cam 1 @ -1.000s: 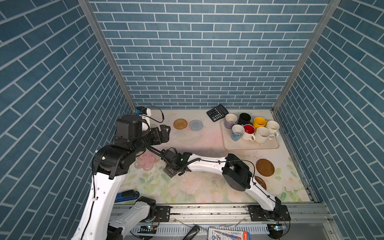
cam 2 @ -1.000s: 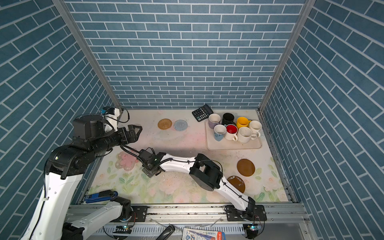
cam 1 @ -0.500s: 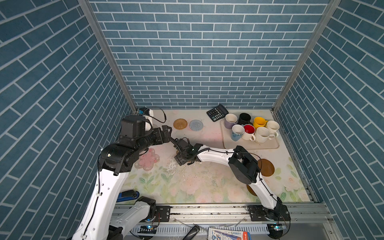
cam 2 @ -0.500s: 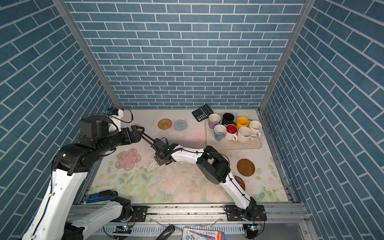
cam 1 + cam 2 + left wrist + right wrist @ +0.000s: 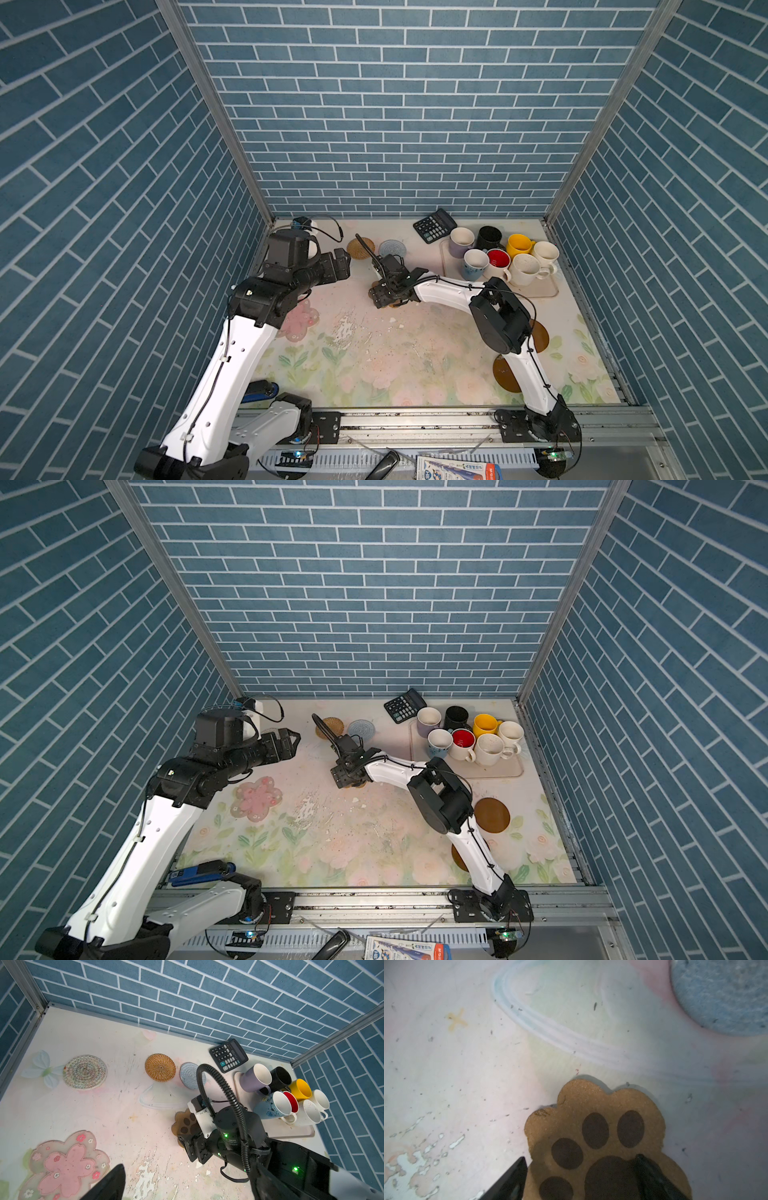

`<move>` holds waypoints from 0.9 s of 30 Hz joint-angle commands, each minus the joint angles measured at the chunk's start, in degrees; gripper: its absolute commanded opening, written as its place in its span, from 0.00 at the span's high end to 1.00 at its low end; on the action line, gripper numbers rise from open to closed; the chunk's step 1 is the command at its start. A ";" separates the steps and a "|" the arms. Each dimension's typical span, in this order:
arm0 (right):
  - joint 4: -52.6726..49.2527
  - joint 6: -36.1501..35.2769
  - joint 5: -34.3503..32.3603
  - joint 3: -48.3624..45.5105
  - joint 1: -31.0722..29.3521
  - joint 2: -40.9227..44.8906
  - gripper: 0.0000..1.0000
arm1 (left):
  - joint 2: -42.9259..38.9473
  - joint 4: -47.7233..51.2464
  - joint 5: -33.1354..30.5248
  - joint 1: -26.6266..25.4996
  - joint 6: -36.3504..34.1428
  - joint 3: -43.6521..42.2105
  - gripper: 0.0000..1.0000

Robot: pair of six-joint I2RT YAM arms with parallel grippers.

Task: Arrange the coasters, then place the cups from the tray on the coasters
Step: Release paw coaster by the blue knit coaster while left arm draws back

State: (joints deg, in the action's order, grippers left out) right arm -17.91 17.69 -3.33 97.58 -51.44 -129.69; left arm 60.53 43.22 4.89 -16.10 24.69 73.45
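Observation:
My right gripper is low over the brown paw-shaped coaster, mid-table. Its jaws are wide apart: one finger lies over the coaster's face, the other sits at its edge. My left gripper hovers open and empty at the back left. Tan woven and blue-grey coasters lie at the back, the flowery one on the left, a pale woven one in the back-left corner. Amber discs lie on the right. Several cups stand on the tray.
A black calculator lies by the back wall, just left of the tray. The right arm's elbow hangs over the right half of the table and hides part of the nearer amber disc. Brick walls close in three sides.
My right gripper has travelled from the front left of the table toward the back and right, to the middle. The left gripper has shifted slightly to the right.

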 commanded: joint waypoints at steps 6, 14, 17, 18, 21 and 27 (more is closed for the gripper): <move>-7.31 -0.95 1.48 3.68 5.23 -5.61 0.18 | -0.70 -4.08 -2.70 0.63 0.20 -5.15 0.06; -9.38 -2.53 2.39 8.70 6.60 -8.68 0.18 | -1.12 -4.37 -2.86 0.89 0.19 -5.16 0.06; -9.94 -2.64 2.58 10.10 6.68 -9.27 0.18 | -1.10 -4.45 -2.78 1.15 0.18 -5.32 0.06; -10.03 -2.65 2.82 10.26 6.74 -9.36 0.18 | -0.99 -4.54 -2.69 1.24 0.16 -5.41 0.06; -9.74 -2.27 3.33 10.05 6.53 -8.97 0.18 | -0.97 -4.72 -2.60 1.49 0.27 -5.68 0.06; -9.18 -1.54 3.76 9.21 6.44 -7.76 0.18 | -0.70 -4.38 -2.41 1.86 0.36 -5.29 0.06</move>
State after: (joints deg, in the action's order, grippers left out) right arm -23.33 16.05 -0.27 107.48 -45.82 -134.91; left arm 60.05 39.07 2.63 -14.72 24.91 68.49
